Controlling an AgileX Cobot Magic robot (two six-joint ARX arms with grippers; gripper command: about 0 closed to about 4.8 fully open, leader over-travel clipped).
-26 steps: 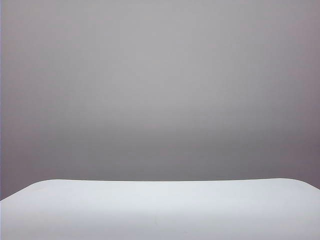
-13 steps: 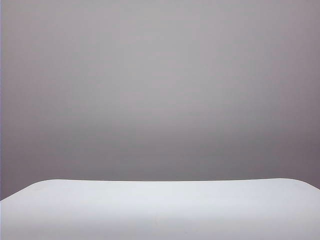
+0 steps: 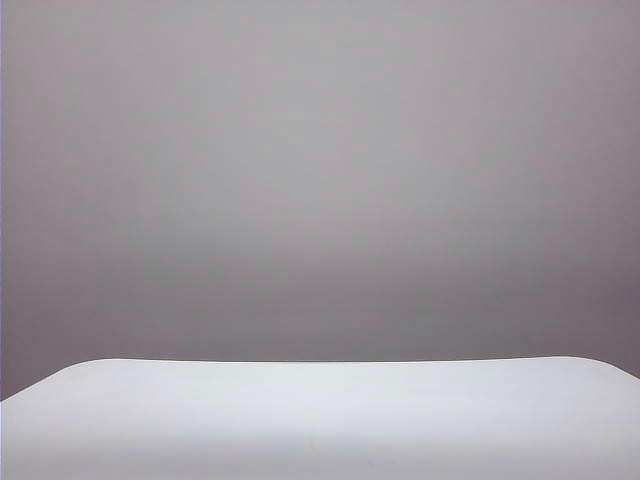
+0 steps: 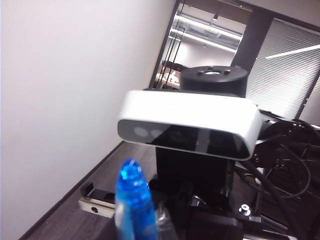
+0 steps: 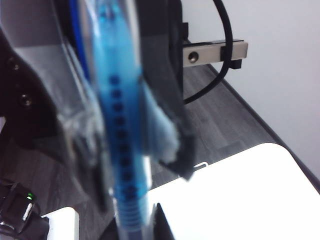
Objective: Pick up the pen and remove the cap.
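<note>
table (image 3: 320, 420) bare in exterior view, both arms out of it | left gripper (image 4: 142, 235) jaws pressed on the pen (image 4: 162, 222), held up off the table, capped end toward the right arm | right gripper (image 5: 117, 130) jaws, I judge, pinching the cap (image 5: 120, 150) | pen's long axis runs between jaws; pull along it

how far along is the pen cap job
Done: the pen is up off the table, held by the shut left gripper. In hand: the right gripper brackets the cap, grip unclear. Left: pulling the cap, which looks still on.
</note>
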